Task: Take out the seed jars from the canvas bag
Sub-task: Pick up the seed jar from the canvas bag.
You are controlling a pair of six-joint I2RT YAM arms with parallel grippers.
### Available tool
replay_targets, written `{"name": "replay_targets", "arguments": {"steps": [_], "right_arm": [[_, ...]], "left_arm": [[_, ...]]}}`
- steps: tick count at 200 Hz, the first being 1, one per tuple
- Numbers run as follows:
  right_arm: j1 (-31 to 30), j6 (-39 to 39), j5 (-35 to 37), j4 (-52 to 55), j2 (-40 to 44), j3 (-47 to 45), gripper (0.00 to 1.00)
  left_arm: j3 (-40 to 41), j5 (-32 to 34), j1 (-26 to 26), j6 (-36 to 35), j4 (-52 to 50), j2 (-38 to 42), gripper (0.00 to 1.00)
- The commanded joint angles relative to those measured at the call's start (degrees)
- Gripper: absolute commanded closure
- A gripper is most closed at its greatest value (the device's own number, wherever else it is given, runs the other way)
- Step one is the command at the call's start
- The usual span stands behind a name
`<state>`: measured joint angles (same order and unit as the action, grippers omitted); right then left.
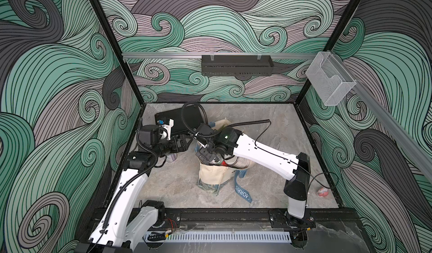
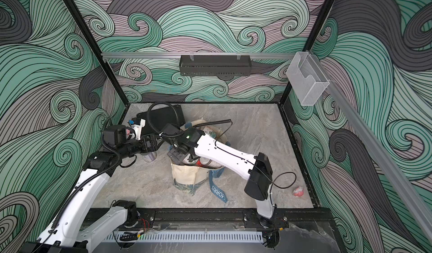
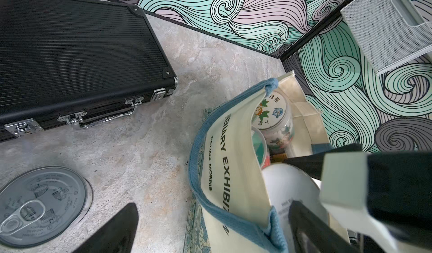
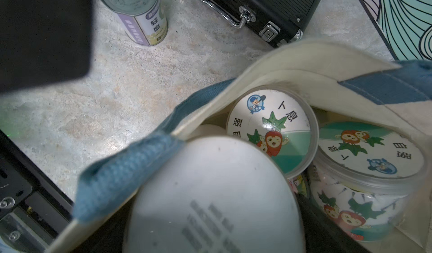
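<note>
Right tool (image 1: 206, 158) sits in the mouth of the canvas bag (image 1: 214, 173), over a white-lidded seed jar (image 4: 210, 188); jaws wide open, any closing motion not discernible. Left tool (image 1: 183, 144) spread, beside the bag. Jar likely light, rigid, slick plastic: grip across body below lid.

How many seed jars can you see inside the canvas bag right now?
3: a white-ended jar at the mouth of the canvas bag, a cartoon-lidded jar deeper in, and a second cartoon-lidded jar beside that one. Others may be hidden underneath.
</note>
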<state>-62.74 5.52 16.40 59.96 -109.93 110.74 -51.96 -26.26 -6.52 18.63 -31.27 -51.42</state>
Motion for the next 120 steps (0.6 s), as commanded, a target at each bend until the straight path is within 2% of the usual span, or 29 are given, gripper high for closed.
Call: {"name": "replay_targets", "arguments": {"steps": [1,25,52,120], "right_arm": [[0.1,1.8,4.0,2.0,-0.2,2.1,0.15],[0.2,2.7,4.4,2.0,0.9,2.7,0.24],[0.1,3.6,4.3,2.0,3.0,3.0,0.29],[0.1,4.5,2.7,-3.2,12.3,-0.9,0.29]], "left_arm": [[-0.4,-1.2,-0.2,0.3,0.5,1.8,0.01],[-0.3,-1.2,-0.2,0.4,0.6,2.1,0.01],[-0.2,-1.3,-0.2,0.4,0.7,2.0,0.01],[0.0,-1.3,-0.6,0.4,1.0,2.5,0.01]]}}
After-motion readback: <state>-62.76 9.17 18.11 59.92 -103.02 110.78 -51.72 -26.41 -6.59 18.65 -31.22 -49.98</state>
